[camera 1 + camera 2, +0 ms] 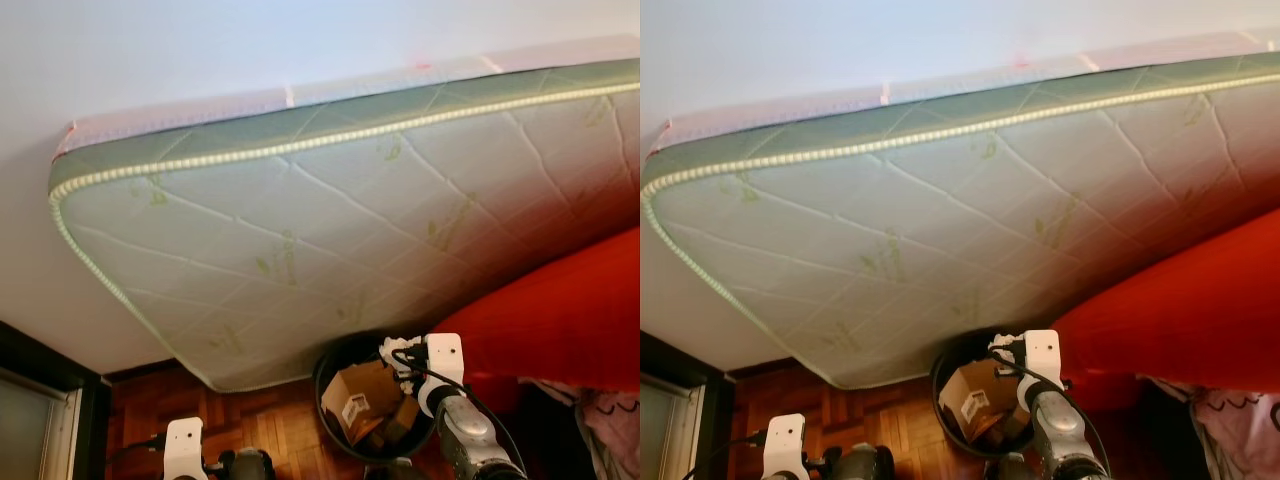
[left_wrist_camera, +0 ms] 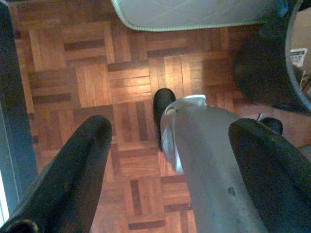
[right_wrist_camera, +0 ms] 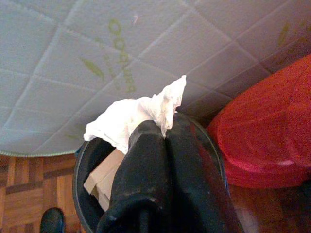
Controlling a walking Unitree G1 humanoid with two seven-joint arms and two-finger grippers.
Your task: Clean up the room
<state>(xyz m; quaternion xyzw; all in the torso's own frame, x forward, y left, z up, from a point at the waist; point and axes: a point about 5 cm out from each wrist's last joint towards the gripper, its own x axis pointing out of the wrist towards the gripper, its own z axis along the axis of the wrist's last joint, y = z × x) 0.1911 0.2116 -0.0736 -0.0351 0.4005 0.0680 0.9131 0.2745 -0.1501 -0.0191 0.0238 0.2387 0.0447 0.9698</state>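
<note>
With the right gripper [image 3: 163, 133] clenched on a crumpled white tissue [image 3: 131, 119] above the round black bin [image 1: 335, 365], disposal is underway; next: release. Left gripper [image 2: 170, 145] spread, idle.

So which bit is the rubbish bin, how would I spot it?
Find the big quilted mattress propped against the wall; at its lower edge, beside the red cushion, a round black bin stands on the parquet floor. It alone holds cardboard boxes, and the right end effector holds a white tissue over it.
</note>
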